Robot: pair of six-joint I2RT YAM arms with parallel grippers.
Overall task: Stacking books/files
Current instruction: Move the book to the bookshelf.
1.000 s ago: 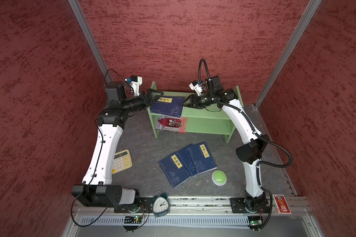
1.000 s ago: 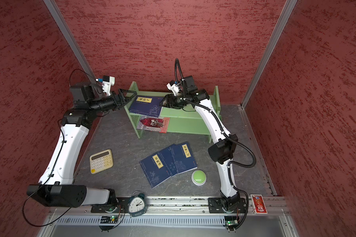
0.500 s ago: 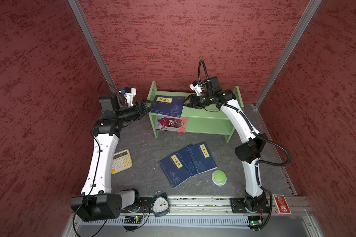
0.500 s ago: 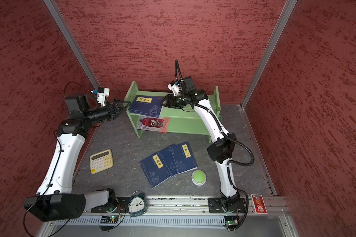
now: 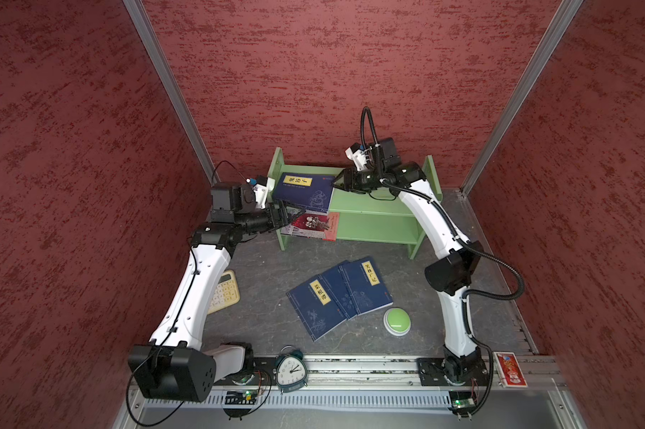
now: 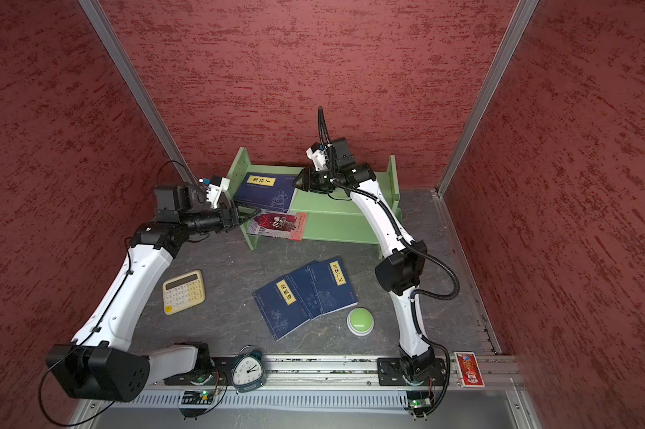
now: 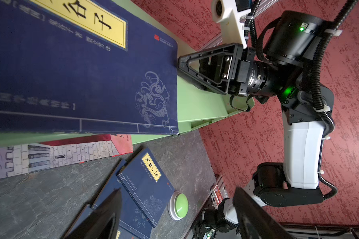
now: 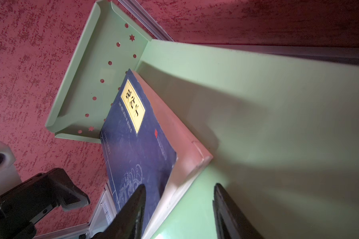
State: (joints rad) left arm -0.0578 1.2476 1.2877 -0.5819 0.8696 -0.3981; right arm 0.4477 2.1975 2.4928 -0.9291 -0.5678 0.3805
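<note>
Taking the far wall as 12 o'clock in both top views, the green shelf [image 5: 369, 202] stands at 12. One navy book [image 5: 302, 189] lies flat on its top board at the 9 o'clock end. The red-and-white book [image 5: 313, 224] lies on the level below, its front edge sticking out toward 6. The right gripper [image 5: 335, 184] sits at the 3 o'clock edge of that top book. Its jaws are parted, and in the right wrist view one finger [image 8: 133, 207] shows over the cover and the other over bare shelf, clamping nothing. The left gripper [image 5: 301, 214] hovers at the shelf's 9 o'clock end near the red-and-white book, jaws spread wide and empty. Three more navy books [image 5: 337, 289] lie fanned and overlapping near the centre of the floor, a little toward 6. A cream calculator [image 6: 183, 291] lies at 8, a green button [image 6: 360, 321] at 5 just beside the fan, an alarm clock [image 6: 247, 373] at 6, and a red packet [image 6: 469, 369] in the 4 o'clock corner.
</note>
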